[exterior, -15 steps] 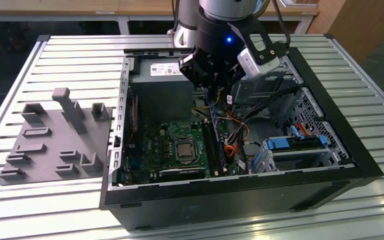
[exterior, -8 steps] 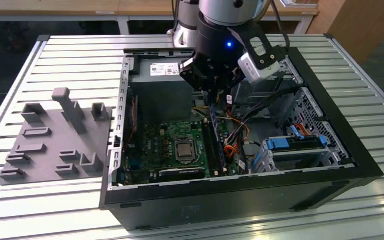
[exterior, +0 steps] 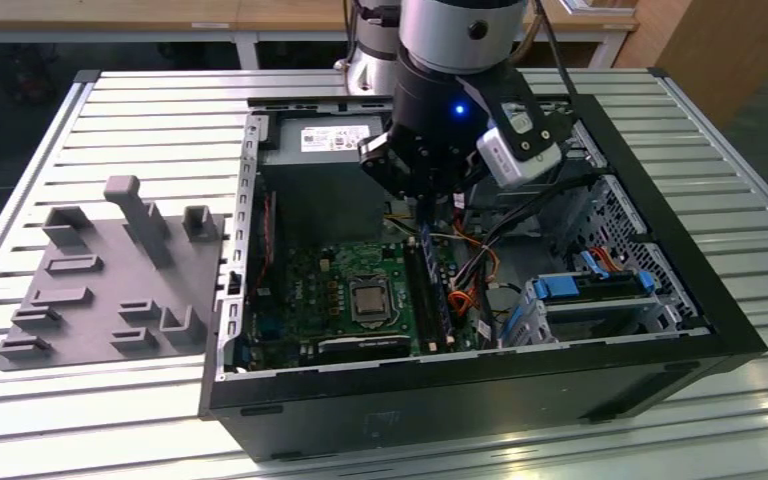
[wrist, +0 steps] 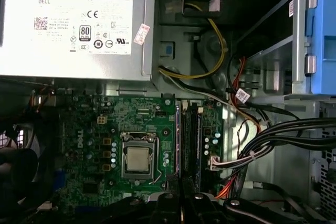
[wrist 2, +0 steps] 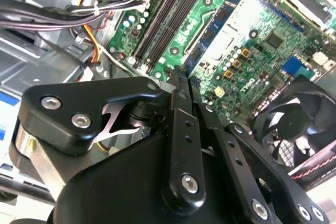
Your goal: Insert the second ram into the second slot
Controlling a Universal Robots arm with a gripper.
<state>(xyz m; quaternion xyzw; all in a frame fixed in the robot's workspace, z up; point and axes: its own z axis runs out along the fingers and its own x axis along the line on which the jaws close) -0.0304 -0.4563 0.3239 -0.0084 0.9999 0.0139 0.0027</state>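
The second ram (wrist 2: 219,22) is held, long edge down, above the slots just beside the CPU socket (wrist: 139,158). Its long axis runs along the socket's side, parallel to the black slots (wrist 2: 173,17) that lie below it. From here I can't make out which end carries the label. The gripper (wrist 2: 179,74) hangs above, jaws closed on one end of the stick. In both wrist views its tips sit in line with the stick's length.
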